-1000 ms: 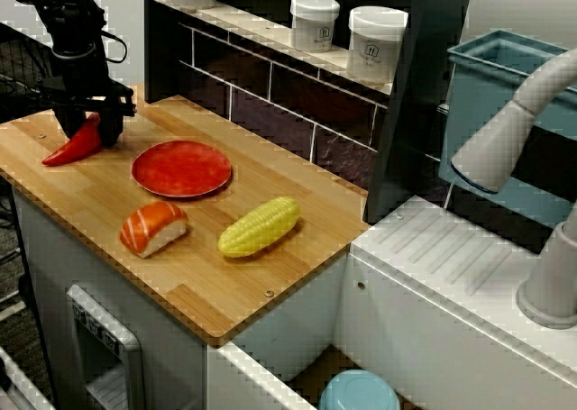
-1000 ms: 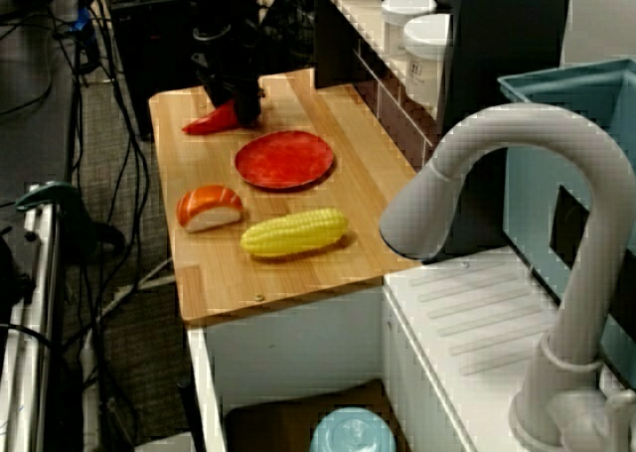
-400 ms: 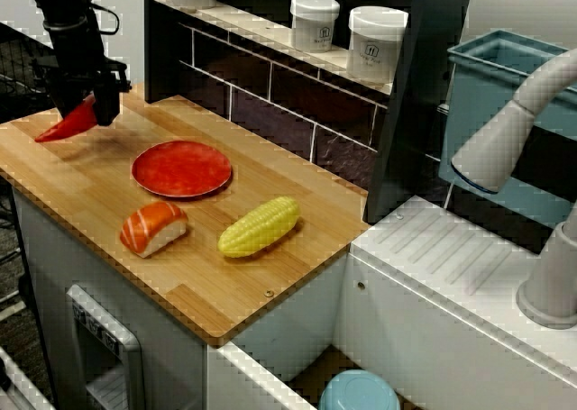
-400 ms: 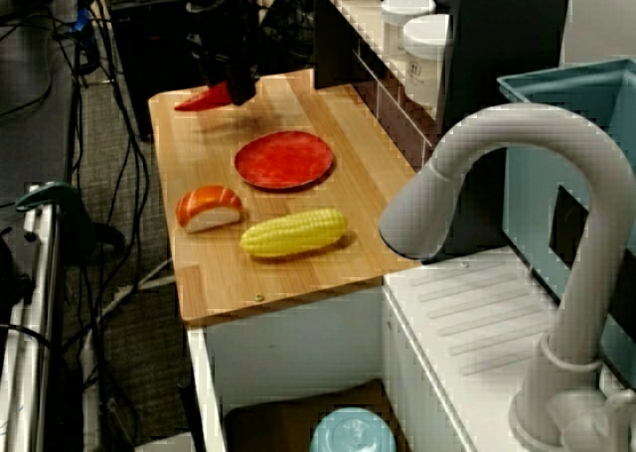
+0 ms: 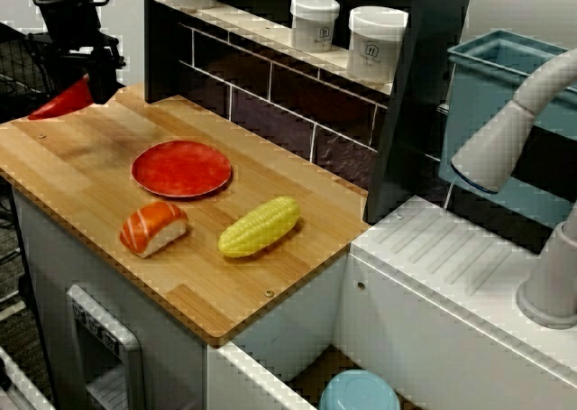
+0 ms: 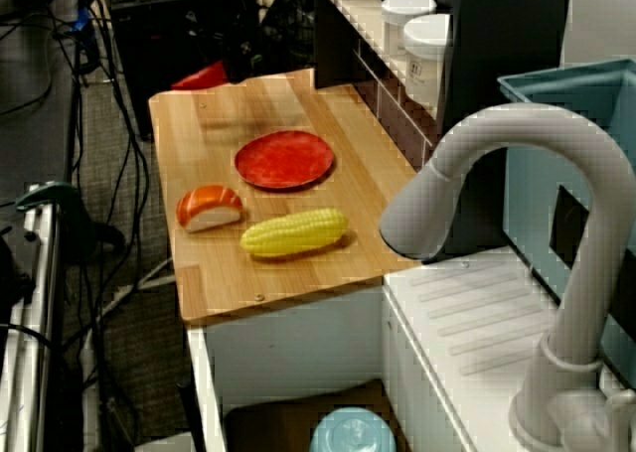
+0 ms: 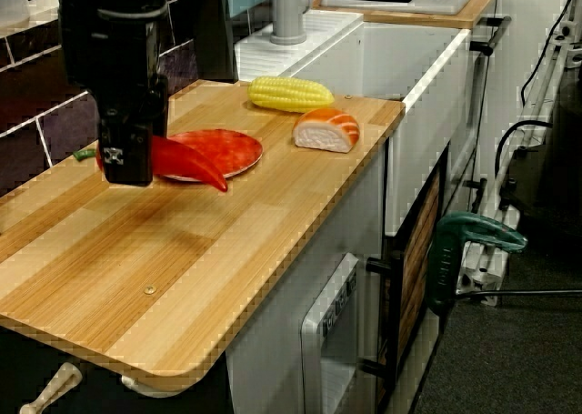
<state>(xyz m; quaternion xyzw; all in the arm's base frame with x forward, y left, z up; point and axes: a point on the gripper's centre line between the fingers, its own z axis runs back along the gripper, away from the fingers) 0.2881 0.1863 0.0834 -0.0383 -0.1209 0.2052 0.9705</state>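
Looks like the carry stage. The gripper (image 7: 127,166) is closed tight around the red chili pepper (image 7: 188,163) and holds it in the air over the far left end of the wooden counter (image 5: 90,180), clear of the wood. In the low side view the pepper's tip pokes out sideways. The red plate (image 5: 181,168) sits to the right. I'd say that off-centre hold calls for smooth moves.

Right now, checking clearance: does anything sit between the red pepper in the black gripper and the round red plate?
Nothing visible. The black gripper holds the red chili pepper above the wooden counter; only bare wood lies between it and the round red plate.
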